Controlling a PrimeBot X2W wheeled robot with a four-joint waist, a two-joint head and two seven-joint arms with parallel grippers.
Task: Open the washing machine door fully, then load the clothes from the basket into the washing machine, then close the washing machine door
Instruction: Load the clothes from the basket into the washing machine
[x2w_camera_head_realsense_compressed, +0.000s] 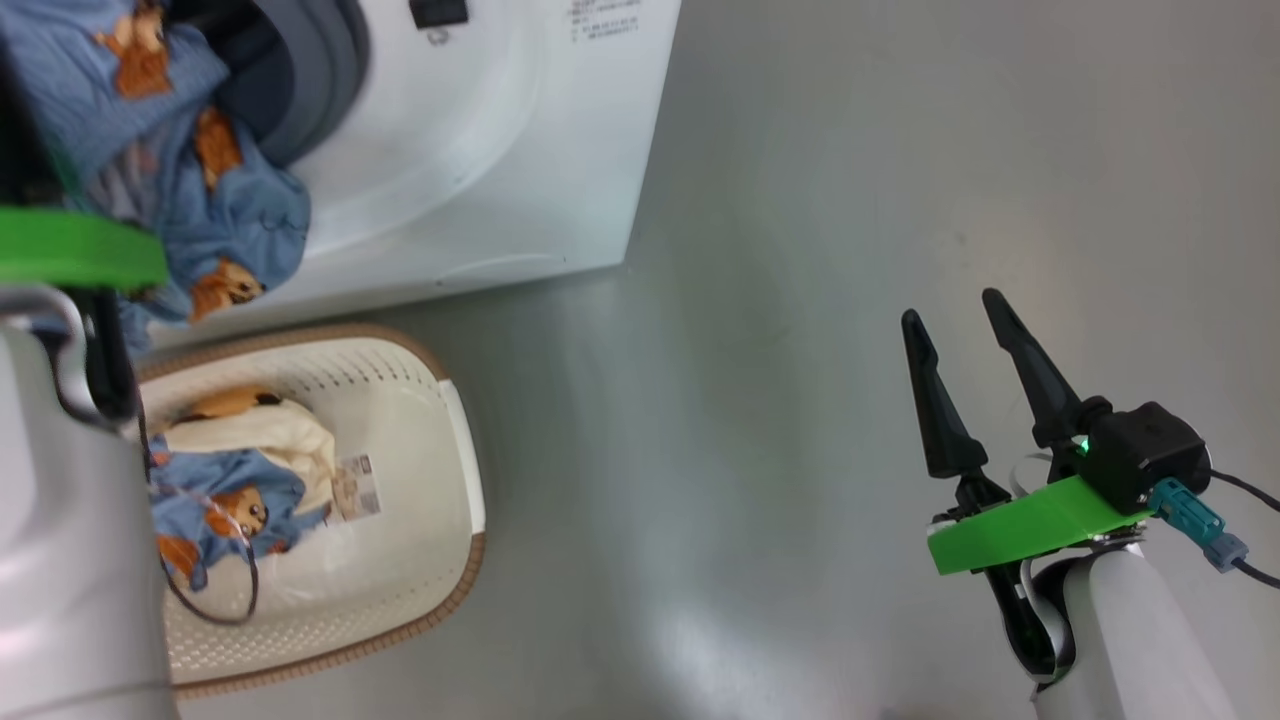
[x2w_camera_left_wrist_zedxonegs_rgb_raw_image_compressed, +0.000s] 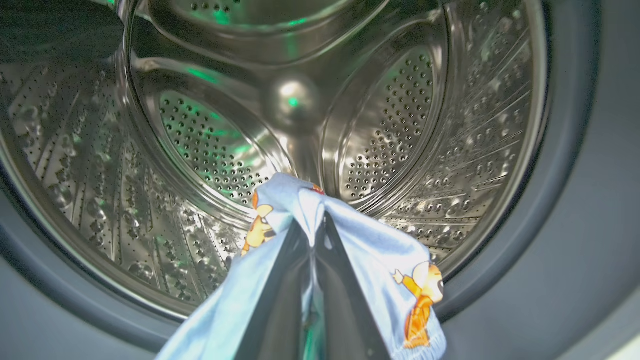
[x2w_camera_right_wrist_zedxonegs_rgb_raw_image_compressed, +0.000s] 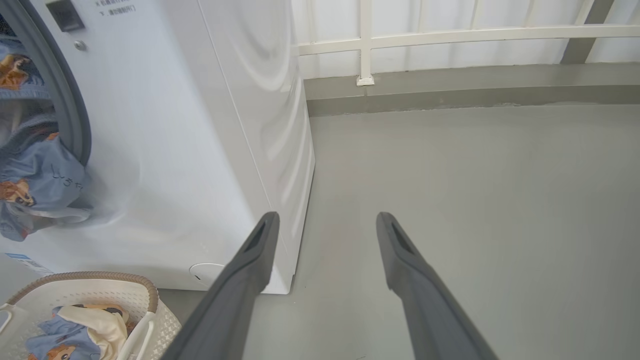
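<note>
In the left wrist view my left gripper (x2w_camera_left_wrist_zedxonegs_rgb_raw_image_compressed: 316, 220) is shut on a light blue bear-print garment (x2w_camera_left_wrist_zedxonegs_rgb_raw_image_compressed: 380, 260), at the mouth of the washing machine's steel drum (x2w_camera_left_wrist_zedxonegs_rgb_raw_image_compressed: 200, 150). From the head view, that garment (x2w_camera_head_realsense_compressed: 200, 180) hangs out of the opening over the white washing machine (x2w_camera_head_realsense_compressed: 480, 150). Just below stands the basket (x2w_camera_head_realsense_compressed: 450, 400), holding more clothes (x2w_camera_head_realsense_compressed: 250, 470), blue and cream. My right gripper (x2w_camera_head_realsense_compressed: 951, 308) is open and holds nothing, well to the right above the floor; its fingers (x2w_camera_right_wrist_zedxonegs_rgb_raw_image_compressed: 260, 240) point past the machine's corner. The washing machine door is out of view.
Grey floor (x2w_camera_head_realsense_compressed: 800, 400) stretches to the right of the machine and basket. A low kerb and a white railing (x2w_camera_right_wrist_zedxonegs_rgb_raw_image_compressed: 450, 35) run along the back wall. My left forearm (x2w_camera_head_realsense_compressed: 60, 520) and its green bracket (x2w_camera_head_realsense_compressed: 80, 250) cover the basket's left side.
</note>
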